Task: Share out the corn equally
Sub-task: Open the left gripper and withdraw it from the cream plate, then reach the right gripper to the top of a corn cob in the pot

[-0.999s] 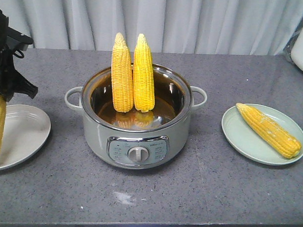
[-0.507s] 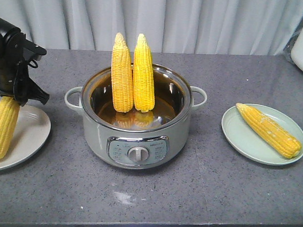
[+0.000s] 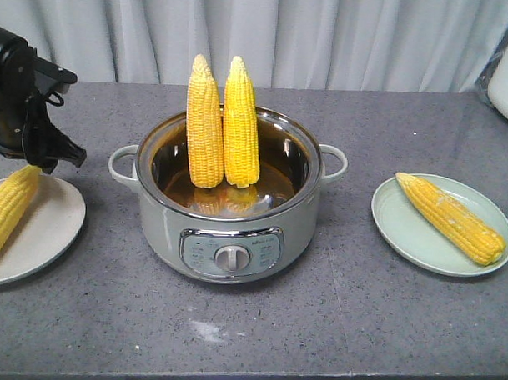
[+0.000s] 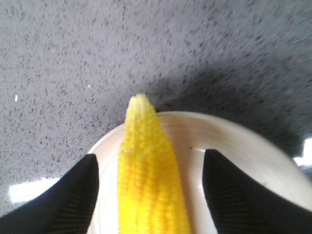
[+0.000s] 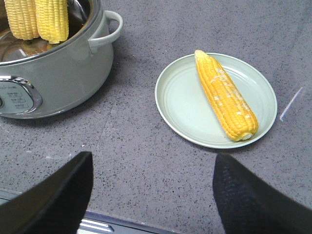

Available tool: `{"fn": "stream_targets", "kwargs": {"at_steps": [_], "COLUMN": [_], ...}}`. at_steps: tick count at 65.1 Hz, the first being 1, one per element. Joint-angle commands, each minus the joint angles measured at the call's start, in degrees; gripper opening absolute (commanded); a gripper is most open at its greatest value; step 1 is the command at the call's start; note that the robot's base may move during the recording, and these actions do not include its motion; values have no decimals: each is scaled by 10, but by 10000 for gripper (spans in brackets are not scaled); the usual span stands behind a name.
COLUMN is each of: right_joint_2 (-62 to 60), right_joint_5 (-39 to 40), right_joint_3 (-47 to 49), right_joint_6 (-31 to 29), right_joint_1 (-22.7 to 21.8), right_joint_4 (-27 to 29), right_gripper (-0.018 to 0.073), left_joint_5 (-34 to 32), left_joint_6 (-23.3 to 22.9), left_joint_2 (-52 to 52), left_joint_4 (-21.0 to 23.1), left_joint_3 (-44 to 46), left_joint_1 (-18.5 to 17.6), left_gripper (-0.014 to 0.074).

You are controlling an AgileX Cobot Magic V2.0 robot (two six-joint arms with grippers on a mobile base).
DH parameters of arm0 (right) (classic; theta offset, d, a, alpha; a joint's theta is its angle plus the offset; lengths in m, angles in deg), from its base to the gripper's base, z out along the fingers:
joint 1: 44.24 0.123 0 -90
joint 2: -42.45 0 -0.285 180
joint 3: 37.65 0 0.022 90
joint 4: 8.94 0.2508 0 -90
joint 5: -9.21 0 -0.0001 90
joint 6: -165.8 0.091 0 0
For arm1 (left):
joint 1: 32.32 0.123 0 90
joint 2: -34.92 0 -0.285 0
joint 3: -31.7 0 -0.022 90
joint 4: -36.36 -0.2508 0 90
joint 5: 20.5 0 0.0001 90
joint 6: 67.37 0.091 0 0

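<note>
Both grippers are wide open and hold nothing. The left gripper (image 4: 150,157) is above one cob (image 4: 146,185) on the 9 o'clock plate (image 4: 234,146); the right gripper (image 5: 151,161) is near the 3 o'clock plate (image 3: 403,237) with another cob (image 3: 449,218). Two cobs (image 3: 223,126) stand in the pot (image 3: 227,231).

Soft, even light; faint shadows under the pot (image 3: 227,239). Front view sharp. Left wrist view blurred: cob (image 4: 147,195) and left tool (image 4: 150,157) out of focus.
</note>
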Motion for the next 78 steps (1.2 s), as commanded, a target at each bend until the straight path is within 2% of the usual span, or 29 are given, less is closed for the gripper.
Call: {"fn": "stream_targets", "kwargs": {"at_steps": [1,28,33,63,78], "right_joint_2": [0,0,0,0,0], "right_joint_5": [35,35,35,38,41], "right_joint_3": [14,14,14,14,14], "right_joint_6": [-3,-3,-3,-3,-3], "right_joint_1": [-1,-1,-1,-1,-1], "right_joint_4": [-1,-1,-1,-1,2], "right_gripper": [508,508,508,508,508], "left_joint_5": [-37,-60,-67,-174,-199], "left_joint_6": [7,132,150,245,269], "left_joint_2": [69,219,246,460,571], "left_joint_4": [34,242,265,422,451], "left_joint_3": [18,13,1,-259,-359], "left_joint_1": [-3,-3,-3,-3,-3], "left_gripper": [454,454,454,454,454]}}
